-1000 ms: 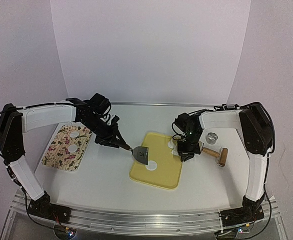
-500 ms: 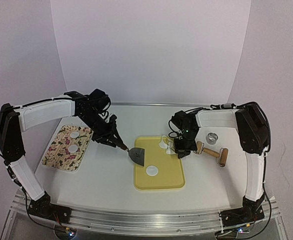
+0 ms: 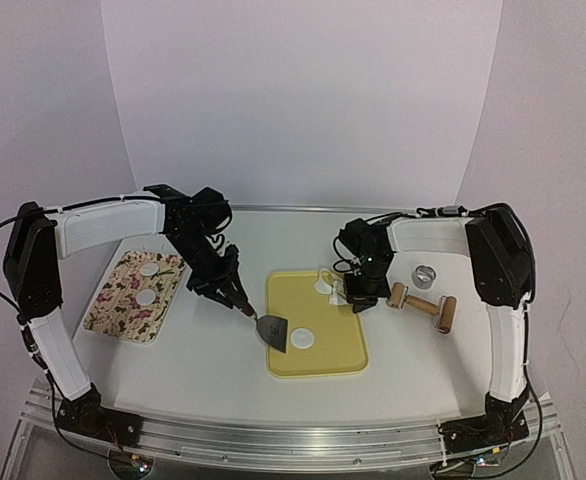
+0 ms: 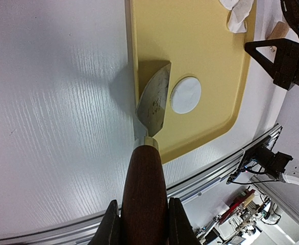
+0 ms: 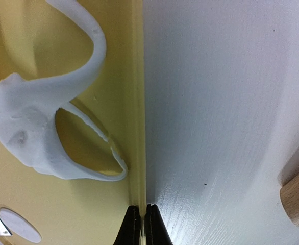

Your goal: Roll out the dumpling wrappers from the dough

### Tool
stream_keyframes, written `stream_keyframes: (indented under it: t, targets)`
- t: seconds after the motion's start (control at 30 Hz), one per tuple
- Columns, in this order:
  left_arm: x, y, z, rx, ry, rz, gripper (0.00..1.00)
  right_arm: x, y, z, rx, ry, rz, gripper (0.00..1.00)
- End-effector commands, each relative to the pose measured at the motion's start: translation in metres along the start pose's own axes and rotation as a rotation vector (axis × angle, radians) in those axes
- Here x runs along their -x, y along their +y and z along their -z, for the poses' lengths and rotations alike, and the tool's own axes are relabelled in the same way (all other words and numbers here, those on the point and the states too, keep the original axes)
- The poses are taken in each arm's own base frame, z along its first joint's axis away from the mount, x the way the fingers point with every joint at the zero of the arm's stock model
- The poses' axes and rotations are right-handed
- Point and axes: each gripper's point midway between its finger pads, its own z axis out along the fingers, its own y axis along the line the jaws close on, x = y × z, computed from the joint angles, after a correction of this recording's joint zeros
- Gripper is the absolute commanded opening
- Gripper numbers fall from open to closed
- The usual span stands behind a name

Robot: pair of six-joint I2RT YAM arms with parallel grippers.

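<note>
The left tool (image 4: 144, 224) is clenched on the wooden handle of a metal-bladed scraper (image 4: 154, 99). Its blade lies across the left rim of the yellow rectangular board (image 3: 318, 355), just beside one white round dumpling wrapper (image 4: 185, 95) lying flat on it. The right tool (image 5: 141, 224) pinches the board's right rim, near a ragged white dough scrap (image 5: 27, 132). Two more wrappers (image 3: 148, 269) sit on a floral patterned tray (image 3: 113, 305) at the left of the white desk (image 3: 203, 370), and a wooden rolling pin (image 3: 423, 304) and a small shiny metal ring cutter (image 3: 425, 274) lie just right of the right tool.
</note>
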Motion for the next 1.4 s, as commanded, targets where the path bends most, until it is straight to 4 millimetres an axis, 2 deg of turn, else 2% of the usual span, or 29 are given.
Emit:
stream_keyframes:
  t: [0.0, 0.5, 0.67, 1.03, 1.37]
  targets:
    - [0.002, -0.009, 0.0, 0.014, 0.001, -0.001, 0.0, 0.002, -0.005, -0.014, -0.067, -0.005, 0.013, 0.0]
    - [-0.006, 0.008, -0.018, 0.022, -0.016, 0.006, 0.0, 0.002, 0.003, -0.017, -0.058, -0.002, 0.014, 0.0]
    - [-0.005, 0.013, -0.014, 0.048, -0.047, 0.019, 0.0, 0.003, 0.004, -0.015, -0.056, -0.007, 0.008, 0.0]
    - [0.001, 0.01, -0.028, -0.015, -0.065, 0.027, 0.0, 0.003, 0.005, -0.014, -0.053, -0.011, 0.006, 0.0]
    - [0.005, 0.01, -0.049, -0.068, -0.047, 0.024, 0.0, 0.003, 0.009, -0.015, -0.042, -0.005, 0.004, 0.0]
